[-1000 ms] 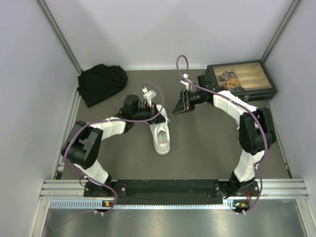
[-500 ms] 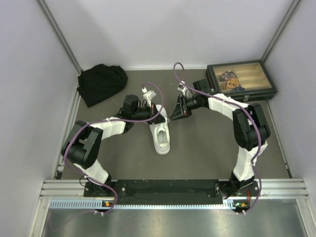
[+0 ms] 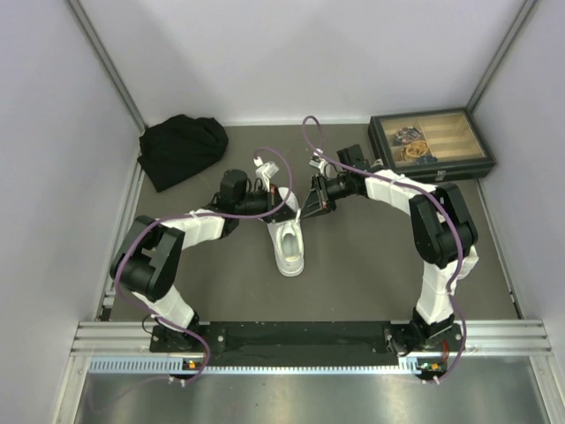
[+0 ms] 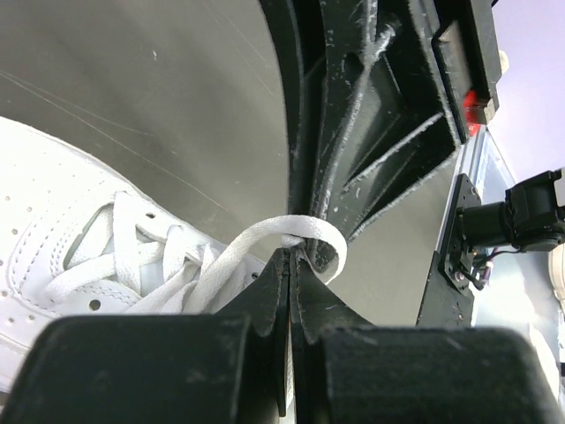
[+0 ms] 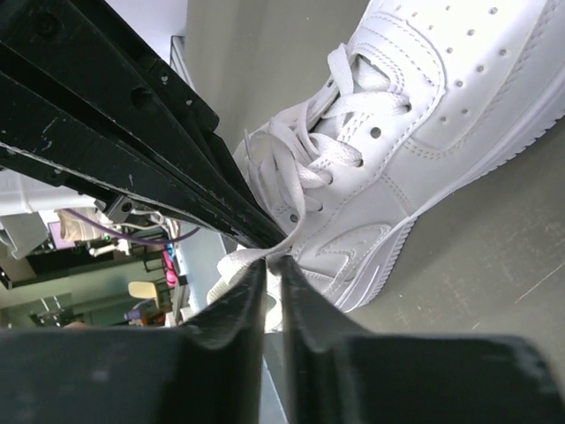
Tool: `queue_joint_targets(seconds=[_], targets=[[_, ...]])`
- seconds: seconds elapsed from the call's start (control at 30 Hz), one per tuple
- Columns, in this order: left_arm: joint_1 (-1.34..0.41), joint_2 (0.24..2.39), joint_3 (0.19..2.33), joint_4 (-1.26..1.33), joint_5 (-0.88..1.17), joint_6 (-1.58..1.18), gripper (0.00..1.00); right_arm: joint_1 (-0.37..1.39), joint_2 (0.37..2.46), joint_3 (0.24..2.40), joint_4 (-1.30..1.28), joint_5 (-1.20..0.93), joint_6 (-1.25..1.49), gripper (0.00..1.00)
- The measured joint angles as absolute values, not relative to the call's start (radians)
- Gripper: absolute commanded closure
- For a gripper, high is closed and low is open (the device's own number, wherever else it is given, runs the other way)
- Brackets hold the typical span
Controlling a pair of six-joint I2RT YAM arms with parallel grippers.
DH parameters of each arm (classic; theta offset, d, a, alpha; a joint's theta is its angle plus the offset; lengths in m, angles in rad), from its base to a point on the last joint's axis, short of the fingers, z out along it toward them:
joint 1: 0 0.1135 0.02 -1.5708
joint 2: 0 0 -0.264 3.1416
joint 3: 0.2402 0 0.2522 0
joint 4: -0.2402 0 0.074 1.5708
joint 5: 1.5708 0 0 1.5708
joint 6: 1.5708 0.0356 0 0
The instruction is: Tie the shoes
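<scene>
The left gripper point(image 4: 291, 253), at 11 o'clock of the all-white low-top sneaker point(image 3: 290, 247), is pinching its thin white laces point(image 4: 256, 237) — the right gripper point(image 5: 269, 258) too, at 1 o'clock.

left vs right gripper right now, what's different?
In the top view, the left gripper reaches the shoe from the left and the right gripper from the right. The left gripper's jaws are pressed tight, with a loop of lace curling over the tips. The right gripper's jaws show a thin slit, with a strand pinched at the tips. Shared: both are shut on white lace, tips almost meeting over the shoe.
</scene>
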State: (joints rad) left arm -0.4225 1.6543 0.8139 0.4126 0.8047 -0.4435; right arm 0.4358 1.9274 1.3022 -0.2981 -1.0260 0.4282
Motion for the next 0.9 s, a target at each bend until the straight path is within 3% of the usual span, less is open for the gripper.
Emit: queue_joint_targets(seconds=[0.17, 0.23, 0.5, 0.73, 0.9], targets=[[-0.418, 1.654, 0.814, 0.411, 0.808, -0.442, 0.99, 0.434, 1.927, 1.302, -0.304, -1.023, 0.425, 1.0], [-0.418, 1.654, 0.814, 0.404, 0.809, -0.436, 0.93, 0.434, 1.927, 1.302, -0.307, -1.02, 0.418, 1.0], [-0.377, 1.545, 0.827, 0.185, 0.826, -0.283, 0.53, 0.418, 1.894, 1.296, -0.333, -0.942, 0.375, 1.0], [-0.174, 1.475, 0.897, -0.213, 0.837, -0.017, 0.46, 0.414, 1.805, 1.296, -0.374, -0.858, 0.322, 1.0], [-0.079, 1.525, 1.003, -0.413, 0.693, 0.266, 0.45, 0.414, 1.76, 1.299, -0.42, -0.785, 0.269, 1.0]])
